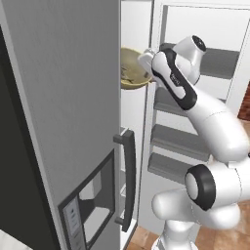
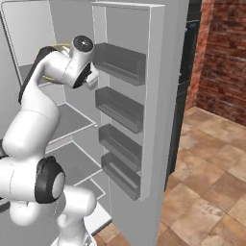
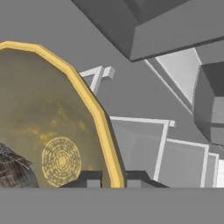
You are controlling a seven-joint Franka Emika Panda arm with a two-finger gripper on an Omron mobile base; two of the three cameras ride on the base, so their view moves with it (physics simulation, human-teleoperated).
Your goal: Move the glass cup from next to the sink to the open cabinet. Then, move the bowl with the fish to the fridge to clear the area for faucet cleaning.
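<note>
Olive-yellow bowl with the fish (image 1: 133, 74) sits high inside the fridge (image 1: 73, 122), its rim pinched between the gripper (image 3: 111, 178) fingertips. No readable writing anywhere. Rightward, grey door shelves (image 2: 120, 108) flank open room.

Bowl (image 1: 133, 73) inside fridge (image 1: 73, 122), up high

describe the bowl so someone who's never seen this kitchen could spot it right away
Start at the tall white-grey fridge with its door swung open. High up at the opening, the white arm's pincer grips a round olive-yellow bowl by its rim. It is the one yellow thing among grey shelves, with a silver-grey fish inside.
</note>
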